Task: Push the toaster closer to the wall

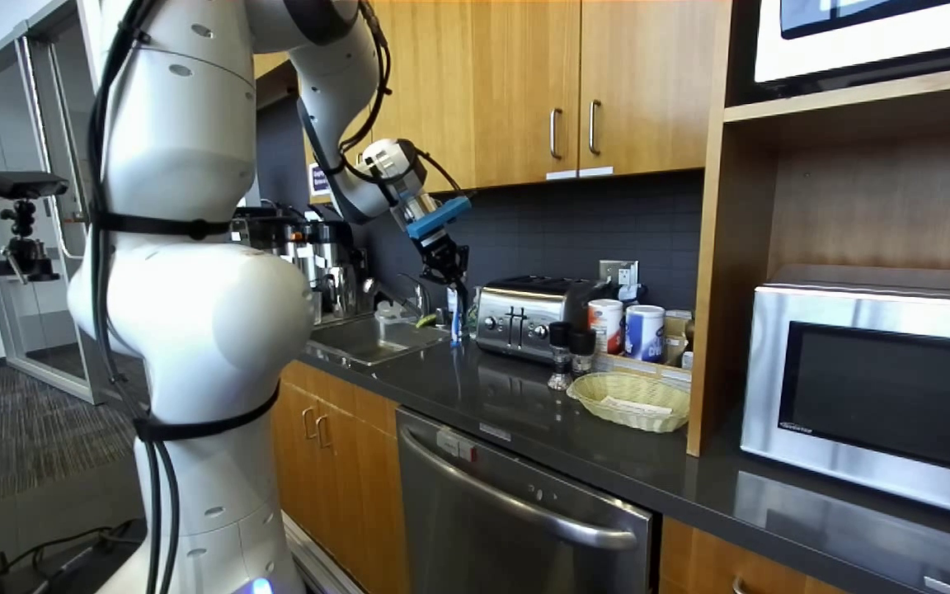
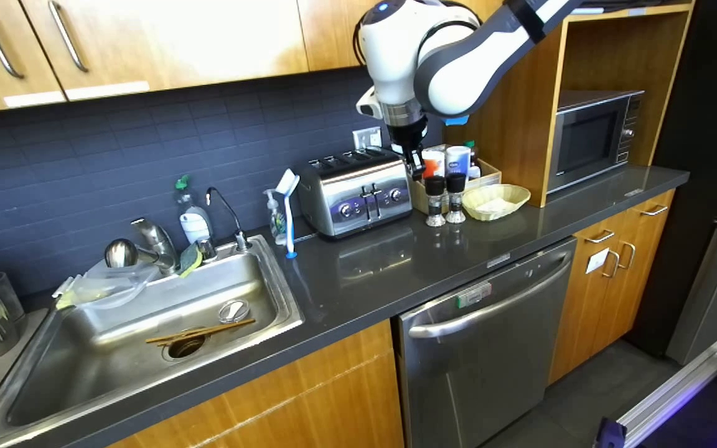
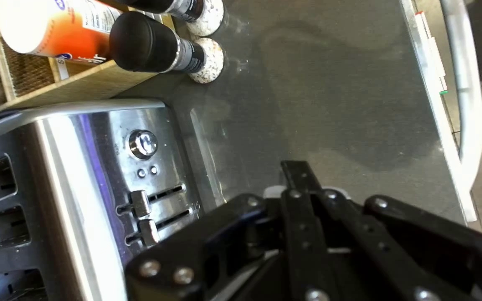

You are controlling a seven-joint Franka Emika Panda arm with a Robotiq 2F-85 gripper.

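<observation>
Item: low, boxy, dark-trimmed toaster (image 2: 356, 194) of shiny silver metal. Location: on the glossy dark grey table (image 2: 346, 292), just beside an open pale wooden box (image 3: 98, 85); knobs and levers face the room. Gap behind it: hidden.

Item: flat, dark grey-black tiled wall (image 2: 240, 149). Location: behind the toaster, whose long axis runs roughly parallel to it.

Item: black, jointed, screw-studded pincer (image 3: 299, 173). State: jaws together, holding nothing visible. Location: above the table, on the room side of the toaster, fingertips apart from the control face in the wrist view; height uncertain.

Governing relation: toaster wallward of pincer, lying between it and the wall. Judgement: the push appears not yet begun; it calls for travel straight towards the wall, across the long axis, meeting the control face near its middle. Risk: off-centre contact may turn the toaster askew.
</observation>
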